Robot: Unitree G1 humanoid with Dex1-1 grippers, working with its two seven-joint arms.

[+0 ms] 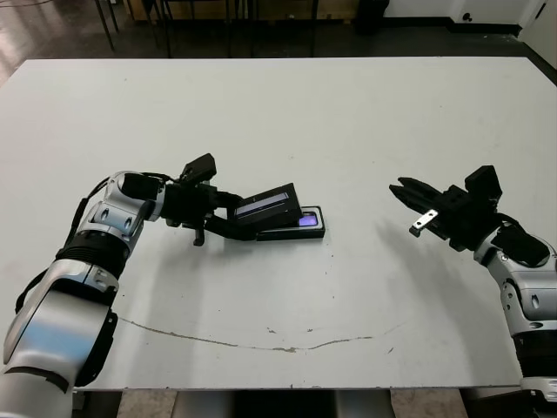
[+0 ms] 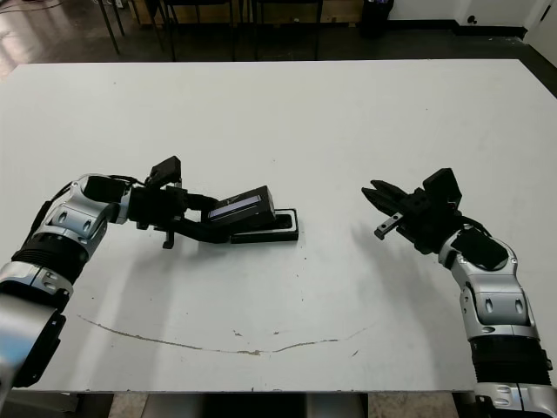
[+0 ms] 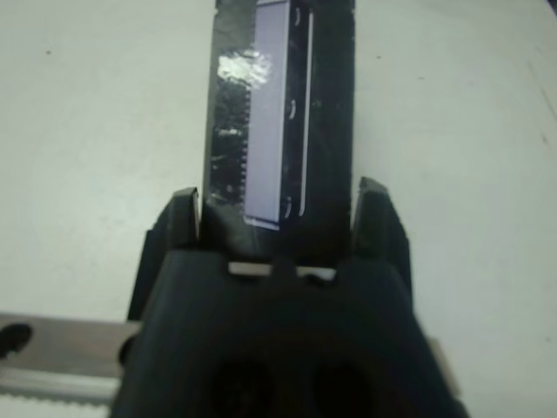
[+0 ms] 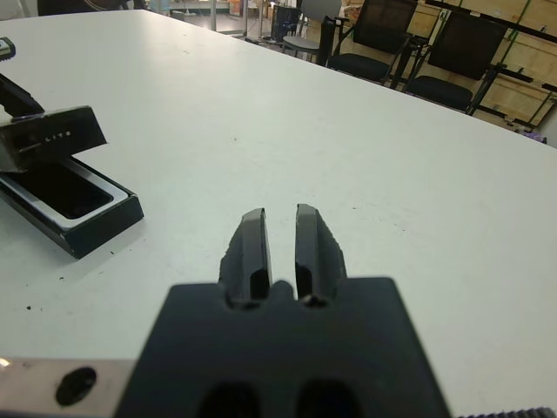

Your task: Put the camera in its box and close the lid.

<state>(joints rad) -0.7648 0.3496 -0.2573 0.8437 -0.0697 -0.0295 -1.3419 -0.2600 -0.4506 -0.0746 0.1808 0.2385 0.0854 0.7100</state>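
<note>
Lid pinched in left gripper, tilted over box with camera inside; right gripper pressed together, well apart above table

Matt black lid (pale glossy strip); smooth white table

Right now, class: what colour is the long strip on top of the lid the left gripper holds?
Pale grey-blue, on the black lid; the left wrist view shows it best, between the left gripper fingers.
</note>
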